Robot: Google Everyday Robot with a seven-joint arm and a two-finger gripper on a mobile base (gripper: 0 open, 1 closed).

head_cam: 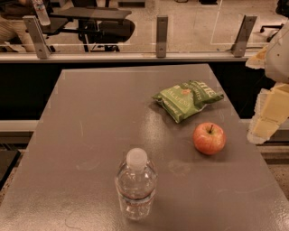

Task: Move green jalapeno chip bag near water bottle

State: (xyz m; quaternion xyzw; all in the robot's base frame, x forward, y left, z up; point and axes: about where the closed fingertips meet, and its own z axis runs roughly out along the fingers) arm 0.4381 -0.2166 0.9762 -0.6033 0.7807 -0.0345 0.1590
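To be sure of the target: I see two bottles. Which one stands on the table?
The water bottle with the white cap, near the table's front edge. The other bottle is far beyond the table, top left. The gripper hangs at the right.

The gripper [266,118] hangs at the far right edge of the view, about mid-height, its pale yellow tip angled down and leftward. Above it, the white arm [279,56] is cut off by the frame.
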